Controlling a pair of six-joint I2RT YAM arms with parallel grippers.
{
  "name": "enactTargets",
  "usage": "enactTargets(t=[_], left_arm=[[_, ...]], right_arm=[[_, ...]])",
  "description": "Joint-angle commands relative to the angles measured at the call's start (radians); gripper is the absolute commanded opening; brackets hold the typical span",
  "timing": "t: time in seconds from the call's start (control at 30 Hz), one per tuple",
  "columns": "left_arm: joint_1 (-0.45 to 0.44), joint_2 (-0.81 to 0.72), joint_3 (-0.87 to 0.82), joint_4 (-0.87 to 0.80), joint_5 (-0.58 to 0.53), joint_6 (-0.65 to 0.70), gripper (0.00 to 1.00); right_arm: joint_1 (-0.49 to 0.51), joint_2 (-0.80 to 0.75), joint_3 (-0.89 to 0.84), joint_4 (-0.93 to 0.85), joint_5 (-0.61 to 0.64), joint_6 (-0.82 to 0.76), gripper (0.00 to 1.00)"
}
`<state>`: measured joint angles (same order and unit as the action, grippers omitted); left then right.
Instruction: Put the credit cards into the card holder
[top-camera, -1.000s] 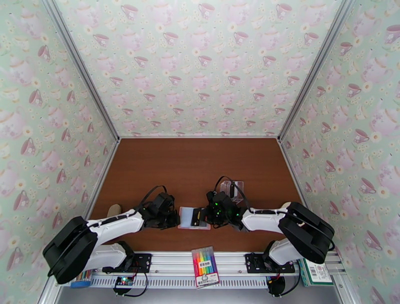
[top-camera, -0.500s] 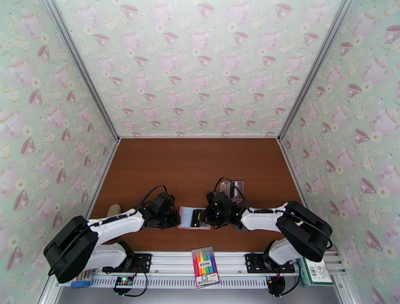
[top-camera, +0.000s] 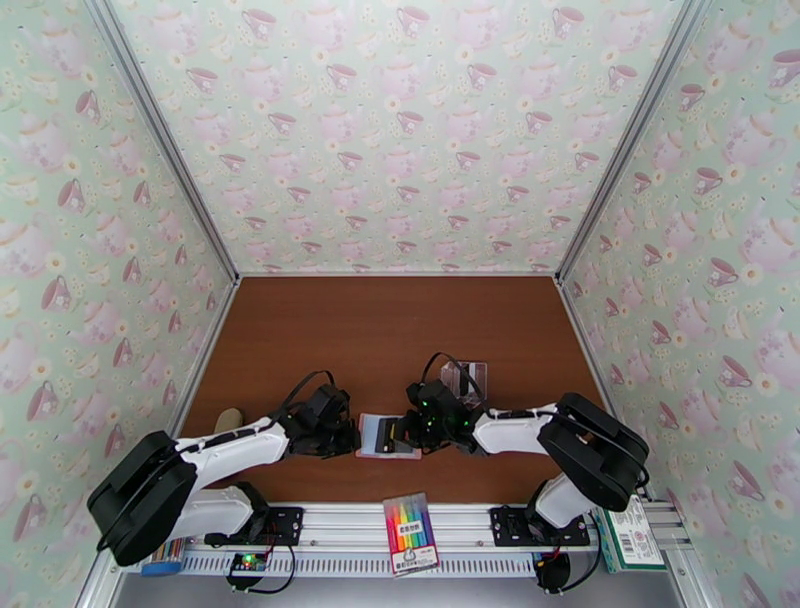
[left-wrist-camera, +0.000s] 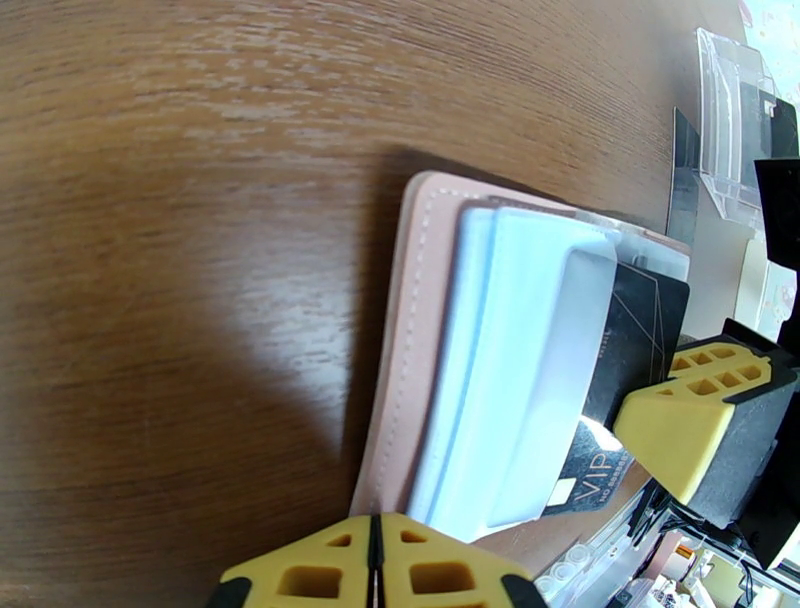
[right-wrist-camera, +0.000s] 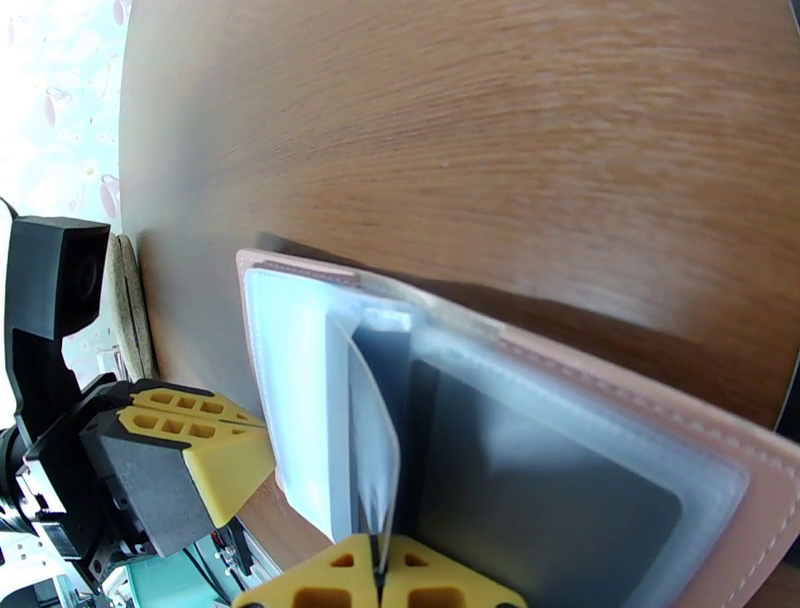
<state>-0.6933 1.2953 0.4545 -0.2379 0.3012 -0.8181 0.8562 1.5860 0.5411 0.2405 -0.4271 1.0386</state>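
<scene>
While card holder lies open on bench, credit card is pinched over it by right tool; left tool clenched alongside.

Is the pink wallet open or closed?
Open. The card holder lies spread on the table, blue-grey slots facing up, a black credit card partly tucked in.

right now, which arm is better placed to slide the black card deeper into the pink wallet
Right. The right gripper is shut on the black card, which sits partway under a pocket of the card holder. The left gripper is shut at the holder's opposite edge, off the card.
</scene>
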Motion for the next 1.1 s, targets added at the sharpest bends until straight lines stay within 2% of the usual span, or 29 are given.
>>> enactTargets(t=[0.0, 0.17, 0.33, 0.6, 1.07], left_arm=[[-0.007, 0.027, -0.006, -0.022, -0.040, 0.010, 0.11], [-0.006, 0.023, -0.005, -0.027, -0.041, 0.010, 0.10], [-0.008, 0.018, -0.005, -0.032, -0.041, 0.008, 0.10], [-0.014, 0.029, 0.003, -0.029, -0.042, 0.008, 0.10], [-0.024, 0.048, 0.008, -0.018, -0.042, 0.005, 0.10]], right_arm=[[0.006, 0.018, 0.001, -0.118, 0.017, -0.025, 0.08], [0.007, -0.032, 0.045, -0.255, 0.073, -0.070, 0.34], [0.006, -0.080, 0.117, -0.436, 0.165, -0.129, 0.46], [0.018, -0.021, 0.173, -0.437, 0.173, -0.102, 0.47], [0.072, 0.087, 0.268, -0.445, 0.170, -0.074, 0.38]])
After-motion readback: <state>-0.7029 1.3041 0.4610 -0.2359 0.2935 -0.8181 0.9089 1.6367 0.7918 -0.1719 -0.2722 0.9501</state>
